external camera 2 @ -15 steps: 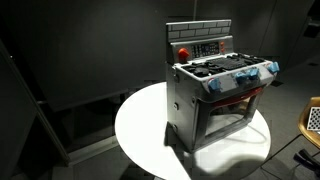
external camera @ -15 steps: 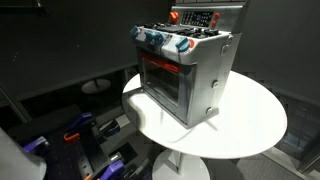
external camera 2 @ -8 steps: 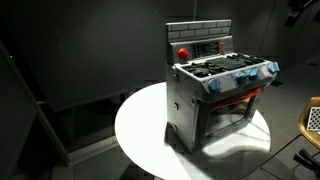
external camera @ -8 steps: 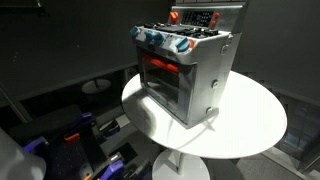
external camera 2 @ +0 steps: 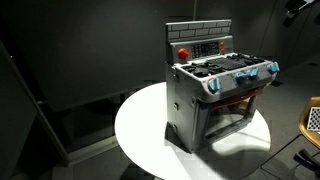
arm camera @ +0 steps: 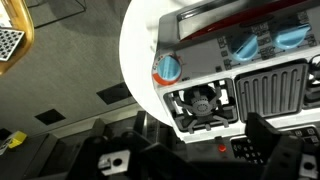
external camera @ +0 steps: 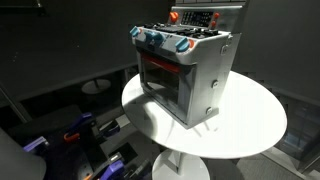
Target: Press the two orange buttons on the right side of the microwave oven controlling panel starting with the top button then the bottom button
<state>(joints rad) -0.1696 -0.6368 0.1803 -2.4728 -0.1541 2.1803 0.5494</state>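
Observation:
A silver toy oven (external camera: 190, 75) (external camera 2: 215, 95) stands on a round white table (external camera: 250, 125) (external camera 2: 140, 125). Its control panel (external camera: 197, 17) (external camera 2: 207, 47) rises at the back, with a round red button (external camera 2: 183, 52) at one end. The orange buttons are visible in both exterior views. My gripper (external camera 2: 294, 10) hangs high above the oven, at the frame's top corner. In the wrist view the gripper (arm camera: 185, 152) is open and empty. It looks down on the burner (arm camera: 203, 100), the blue knobs (arm camera: 167, 68) and a small red button (arm camera: 222, 148) on the panel.
The table edge (arm camera: 130, 60) curves round the oven. A dark floor lies below, with blue and orange clutter (external camera: 85, 135). A wooden seat (arm camera: 12, 40) (external camera 2: 312, 120) stands to one side. Dark walls surround the scene.
My gripper's tip has come into view at the top corner of an exterior view. The oven has not moved.

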